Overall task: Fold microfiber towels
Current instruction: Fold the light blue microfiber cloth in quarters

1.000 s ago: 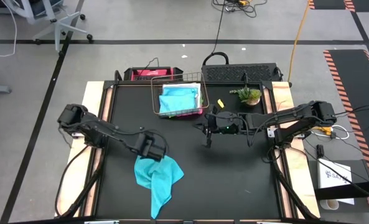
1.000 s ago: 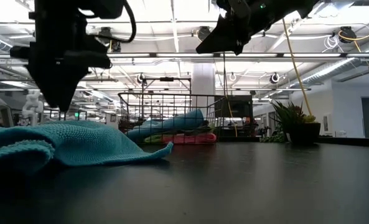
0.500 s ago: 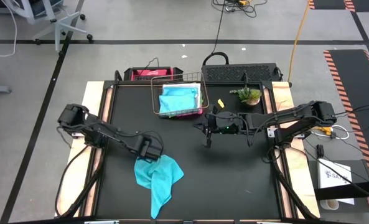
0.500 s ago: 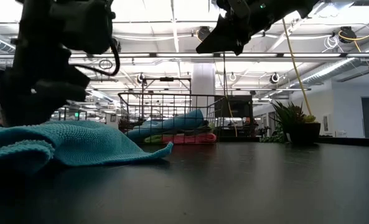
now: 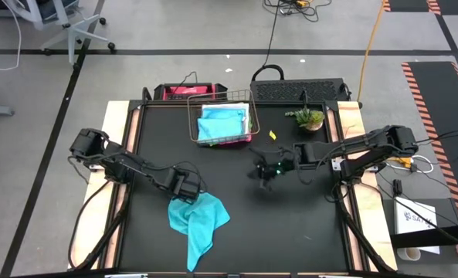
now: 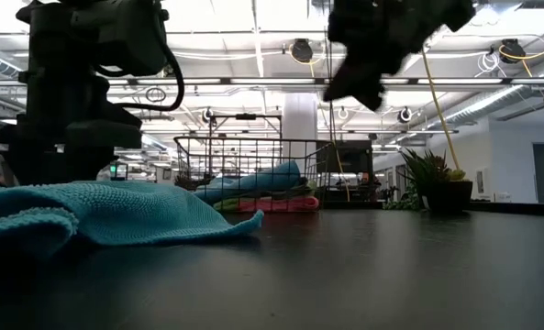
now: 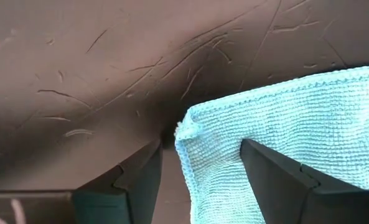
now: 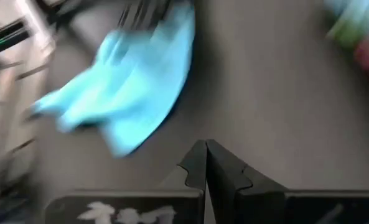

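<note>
- Left gripper (image 7: 200,171) has its fingers spread astride a corner of the rumpled turquoise towel (image 5: 195,220) – step in hand: taking that corner
- Next, probably: pinch, then draw it flat
- Right gripper (image 8: 206,163), pressed together, hangs well apart from the towel

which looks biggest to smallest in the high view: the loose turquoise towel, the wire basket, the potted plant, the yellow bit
1. Loose turquoise towel and wire basket: they cover about the same area, too close to rank.
2. Potted plant.
3. Yellow bit, by far the smallest.
</note>
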### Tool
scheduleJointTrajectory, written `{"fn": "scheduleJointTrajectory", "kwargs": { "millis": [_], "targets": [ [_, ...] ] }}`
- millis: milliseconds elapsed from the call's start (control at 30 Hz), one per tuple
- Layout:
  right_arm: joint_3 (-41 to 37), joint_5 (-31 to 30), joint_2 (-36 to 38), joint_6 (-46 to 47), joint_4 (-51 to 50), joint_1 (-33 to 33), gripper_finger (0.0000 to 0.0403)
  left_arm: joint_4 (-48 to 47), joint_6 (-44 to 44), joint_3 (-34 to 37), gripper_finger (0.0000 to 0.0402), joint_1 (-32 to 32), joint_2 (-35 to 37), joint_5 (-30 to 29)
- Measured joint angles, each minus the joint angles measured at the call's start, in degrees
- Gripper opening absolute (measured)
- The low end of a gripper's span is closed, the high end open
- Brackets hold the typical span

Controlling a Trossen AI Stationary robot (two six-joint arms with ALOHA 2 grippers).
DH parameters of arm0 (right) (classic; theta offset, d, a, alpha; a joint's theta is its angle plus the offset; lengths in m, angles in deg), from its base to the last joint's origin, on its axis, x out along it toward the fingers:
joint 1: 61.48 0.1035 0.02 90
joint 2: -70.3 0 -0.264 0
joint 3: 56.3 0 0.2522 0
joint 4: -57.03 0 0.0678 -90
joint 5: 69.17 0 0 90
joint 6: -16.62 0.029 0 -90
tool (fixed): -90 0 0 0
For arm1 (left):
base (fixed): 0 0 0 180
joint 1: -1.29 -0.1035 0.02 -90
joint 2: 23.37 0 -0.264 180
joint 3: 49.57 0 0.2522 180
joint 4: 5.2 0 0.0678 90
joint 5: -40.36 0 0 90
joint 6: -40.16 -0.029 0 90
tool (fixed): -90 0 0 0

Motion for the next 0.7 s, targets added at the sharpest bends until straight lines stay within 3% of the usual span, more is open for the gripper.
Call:
{"fn": "scheduleJointTrajectory", "kwargs": {
  "millis": [100, 200, 433, 533, 700],
  "targets": [
    [0.0, 9.0, -0.1, 11.1, -6.8, 2.3, 0.0, 0.8, 0.1, 0.0, 0.0227, -0.1, 0.0, -1.3],
    [-2.0, 10.6, -0.4, 17.8, -7.4, 6.1, 0.0, 1.2, 0.1, 0.0, 0.0227, 0.0, 0.0, -2.1],
    [-11.9, 7.9, -4.9, 31.6, 13.1, 11.3, 0.0, 2.3, 0.3, 0.0, 0.0223, 0.0, -0.1, -2.8],
    [-13.9, 8.0, -7.1, 35.1, 18.5, 12.0, 0.0, 3.7, 0.1, 0.1, 0.0187, 0.0, -0.2, -2.9],
    [-14.5, 7.9, -7.8, 36.9, 19.5, 12.5, 0.0, 7.3, -0.9, 0.2, 0.0077, 0.1, -0.2, -3.8]
  ]
}}
